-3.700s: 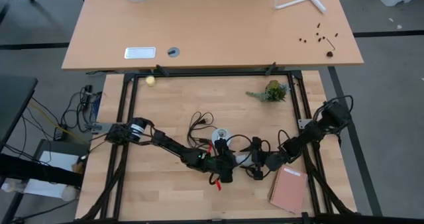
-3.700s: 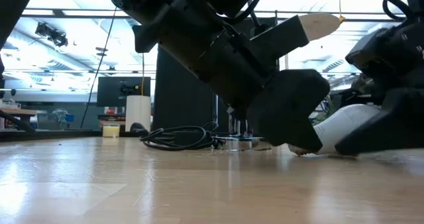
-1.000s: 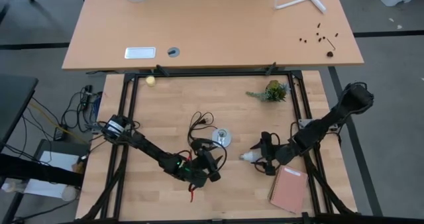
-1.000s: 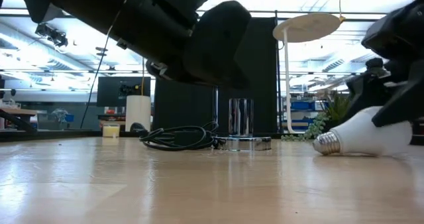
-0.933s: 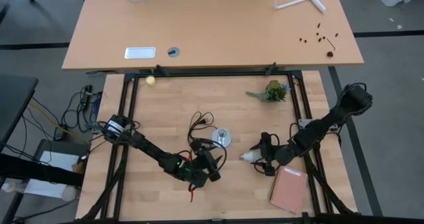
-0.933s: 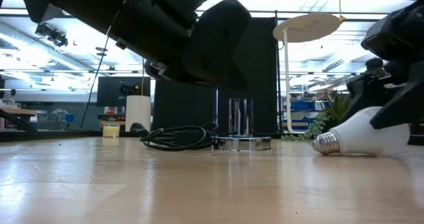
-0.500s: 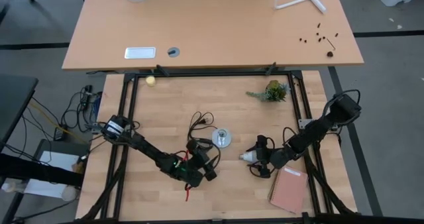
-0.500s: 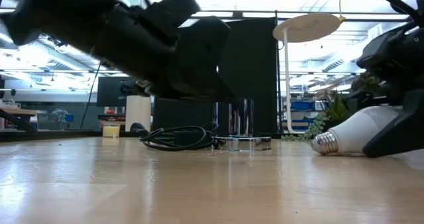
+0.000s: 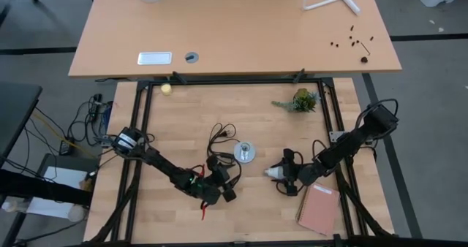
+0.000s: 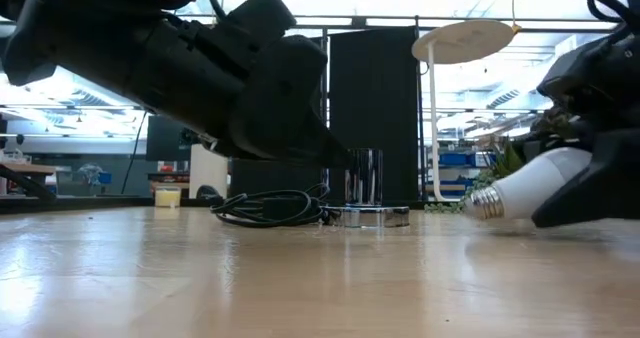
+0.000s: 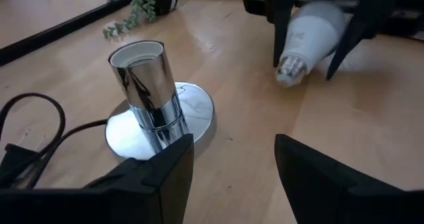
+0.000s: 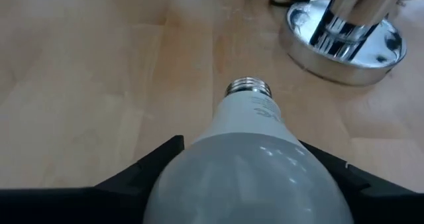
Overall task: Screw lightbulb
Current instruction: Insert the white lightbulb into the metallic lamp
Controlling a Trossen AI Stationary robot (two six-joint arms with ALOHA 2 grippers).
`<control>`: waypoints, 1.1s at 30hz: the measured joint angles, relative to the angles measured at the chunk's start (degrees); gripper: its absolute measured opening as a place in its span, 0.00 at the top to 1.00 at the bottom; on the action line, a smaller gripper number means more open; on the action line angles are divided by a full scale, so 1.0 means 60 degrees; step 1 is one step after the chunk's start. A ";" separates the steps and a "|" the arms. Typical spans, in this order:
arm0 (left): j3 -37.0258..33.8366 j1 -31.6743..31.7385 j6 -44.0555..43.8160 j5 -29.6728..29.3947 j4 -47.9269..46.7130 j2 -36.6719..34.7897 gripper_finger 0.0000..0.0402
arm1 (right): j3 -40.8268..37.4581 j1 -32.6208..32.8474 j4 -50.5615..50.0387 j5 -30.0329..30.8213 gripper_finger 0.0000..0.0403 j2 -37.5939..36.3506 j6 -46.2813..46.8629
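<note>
Likely to slip or cross-thread: lightbulb (image 12: 246, 159) pinched at its smooth globe by right gripper (image 9: 287, 173), tilted off the upright socket (image 11: 147, 93); left gripper (image 11: 233, 177) parted, empty.

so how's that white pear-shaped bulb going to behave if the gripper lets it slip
The white pear-shaped lightbulb is round and smooth, so it would probably roll on the wooden table. It looks light and likely fragile. Its glossy surface could slide between the right gripper fingers, which grip its wide end.

Light wooden table (image 9: 183, 123) carries a silver socket disc (image 9: 244, 153), black cord (image 9: 219, 137), small plant (image 9: 298, 101), yellowish short cylinder and reddish pad (image 9: 317, 209).
</note>
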 joint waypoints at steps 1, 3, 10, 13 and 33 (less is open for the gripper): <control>0.0000 0.0022 0.0000 0.0003 -0.0003 0.0000 0.47 | 0.0000 -0.0058 -0.0090 -0.0051 0.38 -0.0096 0.0000; 0.0004 0.0081 -0.0017 0.0000 -0.0098 0.0000 0.47 | 0.0003 -0.0247 -0.0350 -0.0252 0.36 -0.0362 -0.0001; 0.0007 0.0320 -0.1192 -0.0095 -0.0400 0.0324 0.47 | 0.0886 -0.1204 -0.2880 -0.1413 0.32 -0.1447 -0.0626; 0.0004 0.0292 -0.0907 -0.0331 0.0282 0.0886 0.47 | 0.1526 -0.1731 -0.4223 -0.1684 0.35 -0.1803 -0.1104; 0.0007 0.0472 -0.0761 -0.1137 0.0810 0.0980 0.47 | 0.4794 -0.4019 -0.9222 -0.4060 0.35 -0.2222 -0.3441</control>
